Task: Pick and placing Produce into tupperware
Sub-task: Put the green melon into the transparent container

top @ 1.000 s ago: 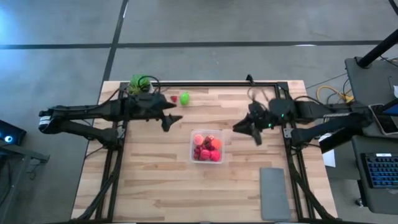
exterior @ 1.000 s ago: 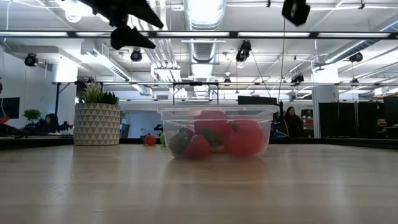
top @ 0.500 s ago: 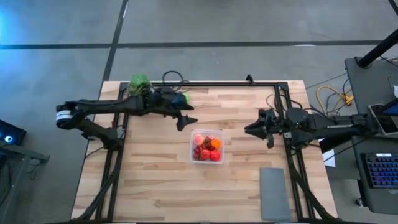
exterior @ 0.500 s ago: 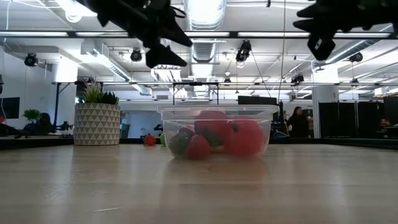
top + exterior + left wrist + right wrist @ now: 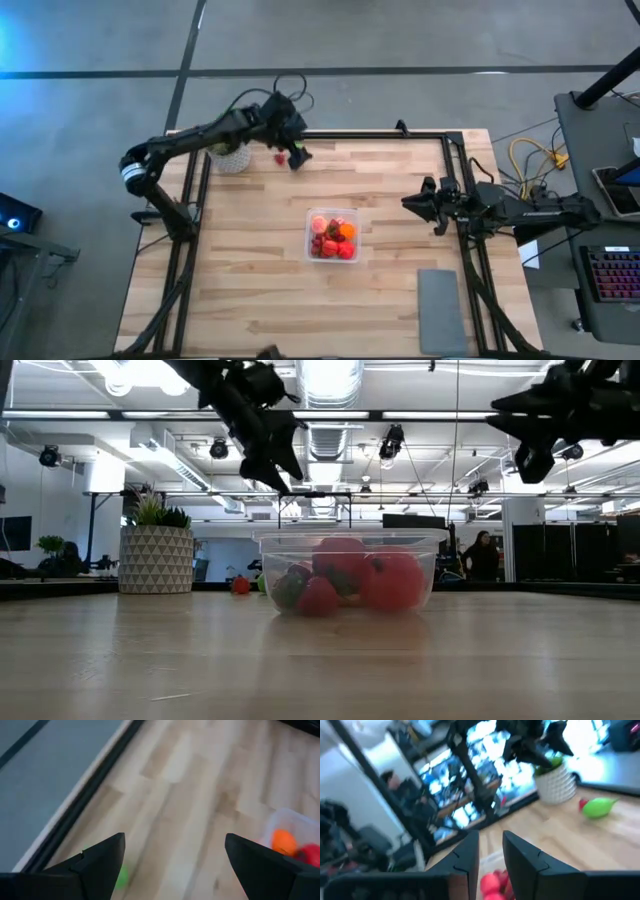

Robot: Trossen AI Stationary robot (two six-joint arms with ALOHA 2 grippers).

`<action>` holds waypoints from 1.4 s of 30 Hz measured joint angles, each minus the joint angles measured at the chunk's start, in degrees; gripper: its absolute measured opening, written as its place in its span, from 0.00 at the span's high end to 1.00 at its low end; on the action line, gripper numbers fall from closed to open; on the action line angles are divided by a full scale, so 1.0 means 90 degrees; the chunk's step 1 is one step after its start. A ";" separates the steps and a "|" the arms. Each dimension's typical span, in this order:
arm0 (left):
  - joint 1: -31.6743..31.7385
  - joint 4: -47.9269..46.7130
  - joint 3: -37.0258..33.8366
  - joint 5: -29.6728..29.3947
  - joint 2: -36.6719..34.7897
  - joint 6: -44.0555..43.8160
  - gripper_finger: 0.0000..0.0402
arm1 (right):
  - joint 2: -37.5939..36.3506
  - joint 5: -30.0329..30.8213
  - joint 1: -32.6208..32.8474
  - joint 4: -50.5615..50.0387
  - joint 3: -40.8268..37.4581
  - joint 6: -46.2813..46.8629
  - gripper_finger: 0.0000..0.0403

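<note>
Progress: mostly done, by my reading. The tupperware point(image 5: 334, 235) sits near the middle of the worktop point(image 5: 250, 290) and already holds a heap of red, pink and orange produce point(image 5: 345, 585).
Left to do: a small red piece point(image 5: 279, 158) lies near the far edge, toward the far left corner. A lime-green piece point(image 5: 598, 806) lies close by it, plain in the right wrist view; from above the arm covers it. Both are well apart from the tupperware.
Left gripper point(image 5: 297, 157): reaches over the far edge just beside the red piece, high above the boards in the low view. Fingers spread wide, nothing between them.
Left arm pose: stretched from the left side toward the far edge, passing over the potted plant point(image 5: 157, 548).
Right gripper point(image 5: 412, 203): hangs near the right edge, raised, pointing toward the tupperware. Fingers nearly together, nothing visible between them.
Other: grey pad point(image 5: 441, 310) lies near the near right corner.
</note>
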 joint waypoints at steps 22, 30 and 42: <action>0.1143 -0.0857 0.0282 0.0596 0.1124 -0.1261 0.18 | -0.0370 0.0966 -0.0002 0.0226 -0.0814 -0.0152 0.82; 0.1137 -0.0851 0.0316 -0.0037 0.1720 -0.1856 0.18 | -0.0368 0.0964 -0.0002 0.0152 -0.0814 -0.0152 0.81; 0.1050 -0.0475 0.0318 -0.0542 0.2351 -0.1997 0.18 | -0.0368 0.0959 -0.0002 0.0152 -0.0814 -0.0154 0.80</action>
